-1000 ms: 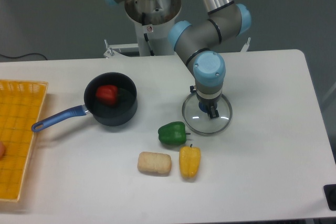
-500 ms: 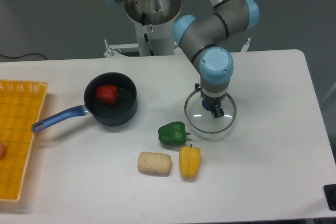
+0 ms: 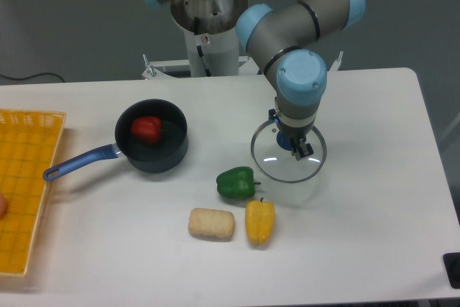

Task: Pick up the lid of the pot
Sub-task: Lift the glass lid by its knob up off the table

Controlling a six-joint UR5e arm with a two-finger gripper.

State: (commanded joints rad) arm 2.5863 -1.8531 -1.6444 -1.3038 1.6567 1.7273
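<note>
Glass lid (image 3: pixel 272 162) hangs directly under the gripper (image 3: pixel 289 134), its blue knob (image 3: pixel 286 140) between the fingers. Fingers drawn in, clamped on the knob; rim spreads around below them. From the camera side, lid lies just beyond and right of the green pepper (image 3: pixel 236 183), well apart from the pan (image 3: pixel 151 150). Against the earlier frames: arm higher, rim showing larger, lid travelling with the gripper. I take it as raised off the counter (image 3: pixel 374 249). Pickup looks nearly done; next, straight up, knob kept centred, or the lid might tilt.
</note>
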